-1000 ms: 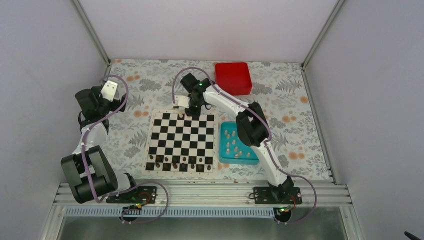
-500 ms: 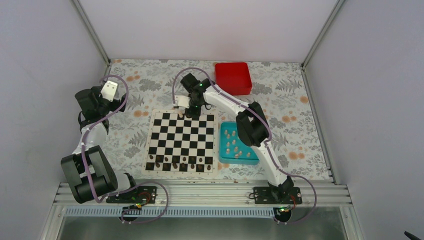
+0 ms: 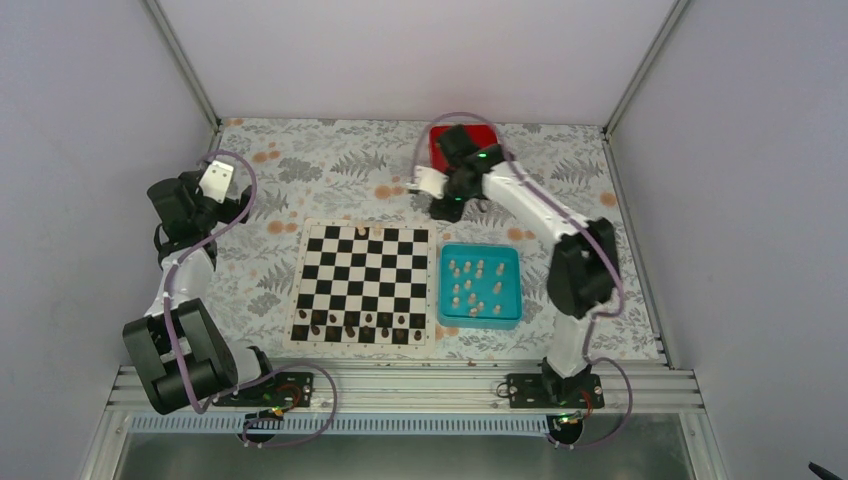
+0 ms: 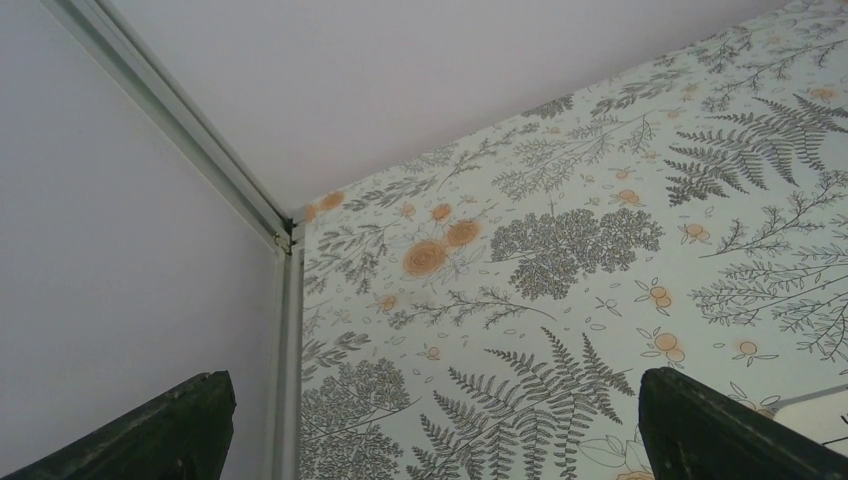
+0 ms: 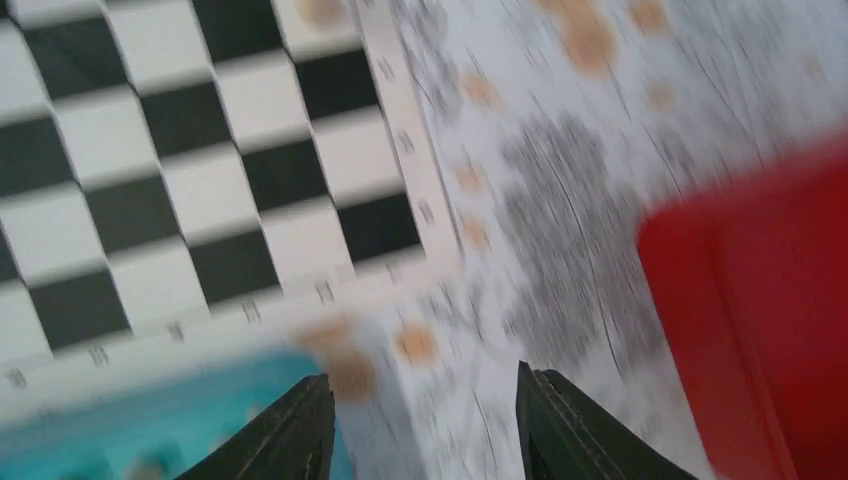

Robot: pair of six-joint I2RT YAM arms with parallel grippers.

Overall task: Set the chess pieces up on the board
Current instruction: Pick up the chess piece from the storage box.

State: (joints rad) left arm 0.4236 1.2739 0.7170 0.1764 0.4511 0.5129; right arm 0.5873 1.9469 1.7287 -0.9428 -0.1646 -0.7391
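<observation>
table cover (image 4: 560,240): looked matt, printed
teal tray (image 3: 514,290): looked smooth plastic
red box (image 5: 760,320): looked smooth
right fingers (image 5: 570,430): mine were dull dark plastic

Robot lab cell, folks.
White walls (image 3: 400,50), aluminium frame (image 3: 186,70), left arm (image 3: 183,270) and right arm (image 3: 530,200) bolted to a rail (image 3: 400,385) by the desk (image 3: 330,165).

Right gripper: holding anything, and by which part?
Nothing held. In the right wrist view the right gripper stands open with nothing between its jaws. The left gripper is wide open and empty too.
</observation>
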